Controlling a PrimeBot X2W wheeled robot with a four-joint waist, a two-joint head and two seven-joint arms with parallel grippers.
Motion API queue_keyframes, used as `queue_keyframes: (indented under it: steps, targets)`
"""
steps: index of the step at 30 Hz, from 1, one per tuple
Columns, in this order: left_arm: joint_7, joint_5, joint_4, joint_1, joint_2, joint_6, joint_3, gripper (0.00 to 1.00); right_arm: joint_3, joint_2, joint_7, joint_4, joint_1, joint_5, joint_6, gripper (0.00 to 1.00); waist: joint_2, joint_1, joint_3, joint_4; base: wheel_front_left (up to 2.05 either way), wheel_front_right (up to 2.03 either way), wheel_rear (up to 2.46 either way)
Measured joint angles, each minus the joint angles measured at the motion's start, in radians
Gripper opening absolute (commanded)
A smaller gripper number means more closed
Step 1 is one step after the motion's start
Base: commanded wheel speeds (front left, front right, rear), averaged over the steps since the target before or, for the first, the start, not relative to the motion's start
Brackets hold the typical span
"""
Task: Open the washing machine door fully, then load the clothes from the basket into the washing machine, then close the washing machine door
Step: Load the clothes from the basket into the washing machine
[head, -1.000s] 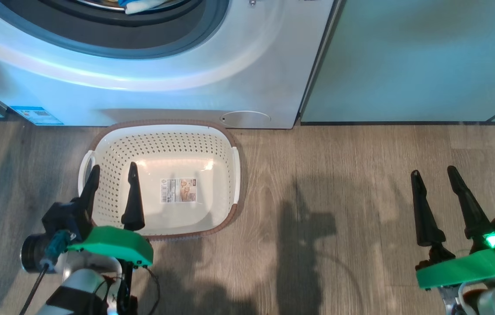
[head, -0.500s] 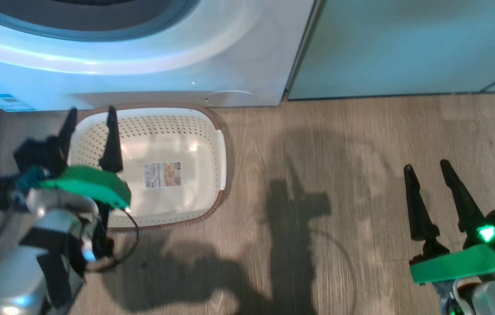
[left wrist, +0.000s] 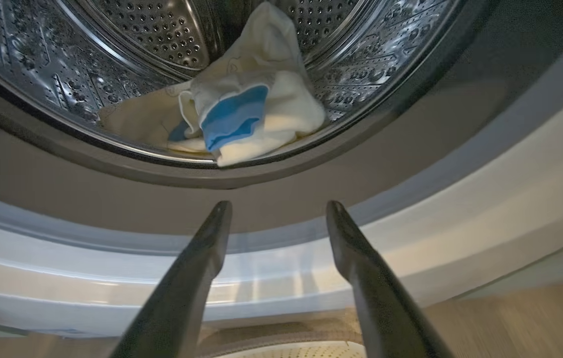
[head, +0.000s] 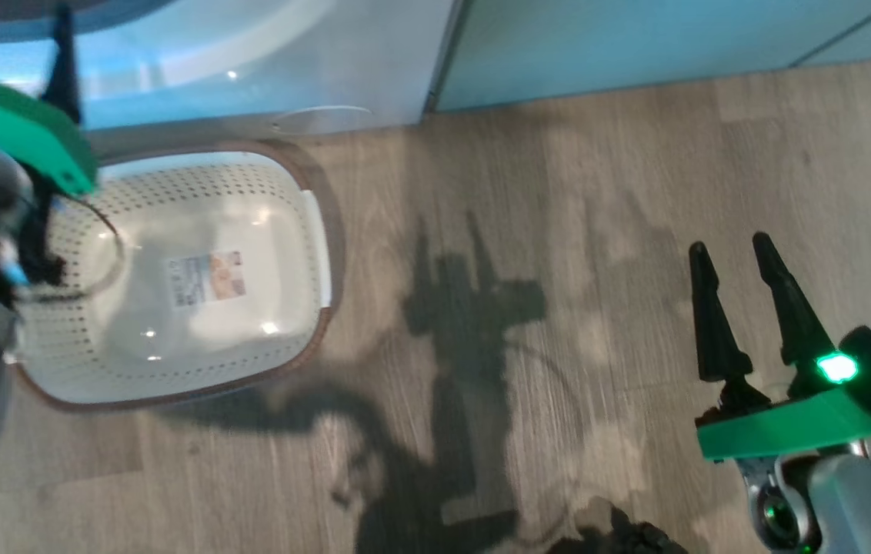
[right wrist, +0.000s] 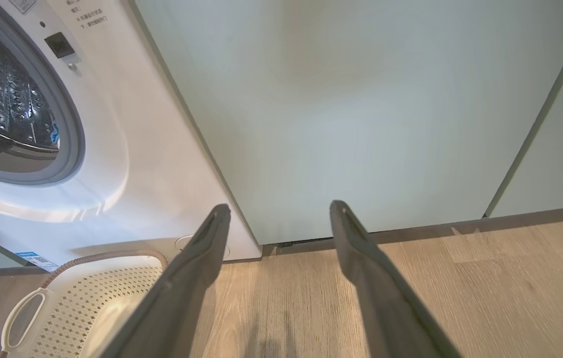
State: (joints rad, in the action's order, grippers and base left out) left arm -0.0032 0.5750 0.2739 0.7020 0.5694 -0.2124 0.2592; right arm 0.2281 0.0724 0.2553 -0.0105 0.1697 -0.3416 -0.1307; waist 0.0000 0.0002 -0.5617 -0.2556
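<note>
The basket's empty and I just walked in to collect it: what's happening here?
The basket sits empty on the floor, and the clothes lie inside the open drum of the washing machine. The left gripper hovers before the drum, fingers open and empty; the right gripper hangs open over the floor. Only closing the door seems left.

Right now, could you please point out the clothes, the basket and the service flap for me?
Clothes (left wrist: 234,117): left wrist view, on the blue patch of the top garment.
Basket (head: 197,185): head view, on its perforated far wall.
Service flap (head: 322,119): head view, on the flap's centre.
</note>
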Motion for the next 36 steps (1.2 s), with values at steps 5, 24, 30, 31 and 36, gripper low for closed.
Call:
queue_keyframes:
  steps: [5, 24, 30, 31, 36]
  targets:
    - [0.091, -0.003, 0.073, 0.14, 0.078, 0.044, 0.001, 1.0, 0.015, -0.016, 0.0, -0.002, 0.023, -0.016, 0.0, 1.0, 0.0, 0.0, -0.044, -0.047, 0.0, 0.0, 0.0]
    - [0.358, -0.091, 0.19, 0.497, 0.252, 0.114, 0.047, 1.0, 0.07, -0.024, 0.0, 0.005, 0.087, -0.117, 0.0, 1.0, 0.0, -0.0001, -0.184, -0.17, 0.0, 0.0, 0.0]
    - [0.458, -0.086, 0.237, 0.555, 0.264, 0.14, 0.067, 1.0, 0.076, -0.024, 0.0, 0.004, 0.087, -0.129, 0.0, 1.0, 0.0, -0.0001, -0.208, -0.197, 0.0, 0.0, 0.0]
    - [0.475, -0.086, 0.244, 0.564, 0.264, 0.14, 0.067, 1.0, 0.077, -0.024, 0.0, 0.004, 0.087, -0.132, 0.0, 1.0, 0.0, -0.0001, -0.21, -0.2, 0.0, 0.0, 0.0]
    - [0.55, -0.073, 0.268, 0.623, 0.272, 0.156, 0.072, 0.38, 0.085, -0.024, 0.0, 0.004, 0.087, -0.137, 0.0, 1.0, 0.0, -0.0002, -0.22, -0.21, 0.0, 0.0, 0.0]
